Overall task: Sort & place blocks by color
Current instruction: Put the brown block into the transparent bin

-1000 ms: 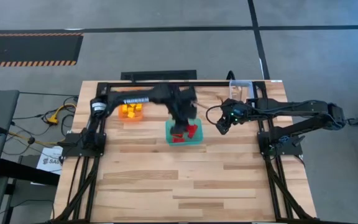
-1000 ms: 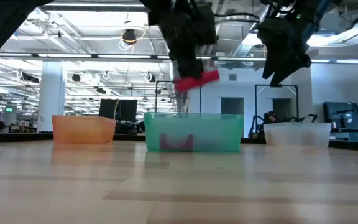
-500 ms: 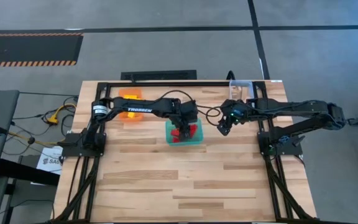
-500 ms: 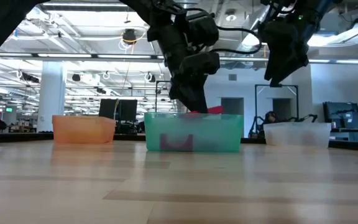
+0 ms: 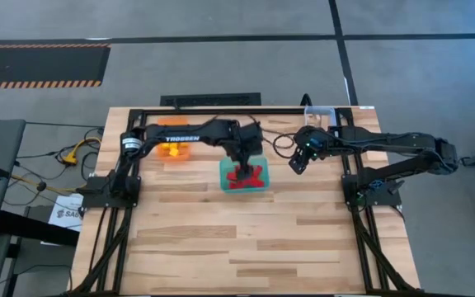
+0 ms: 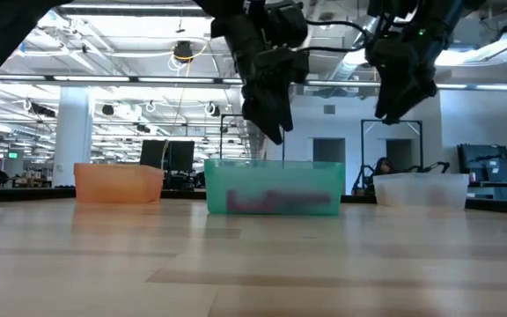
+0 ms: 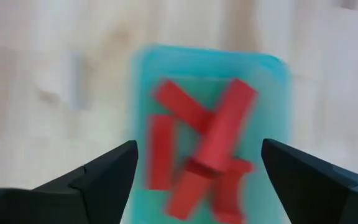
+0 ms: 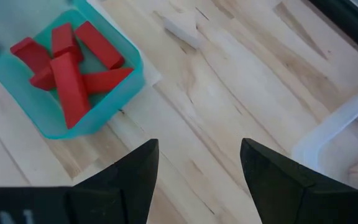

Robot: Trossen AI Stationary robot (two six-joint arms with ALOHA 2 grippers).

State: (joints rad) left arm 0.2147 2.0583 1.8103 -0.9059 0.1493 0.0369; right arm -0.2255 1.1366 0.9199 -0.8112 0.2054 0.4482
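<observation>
Five red blocks [image 8: 67, 78]; three trays [image 6: 274, 187]; two arms [image 5: 188, 132].

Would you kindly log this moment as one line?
left gripper: open above teal tray | red blocks: in tray | right gripper: open, empty, waiting beside

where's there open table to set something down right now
The whole wooden table in front of the teal tray is bare. The back strip is crowded: orange tray, teal tray of red blocks, clear tray, left gripper, right gripper.
</observation>
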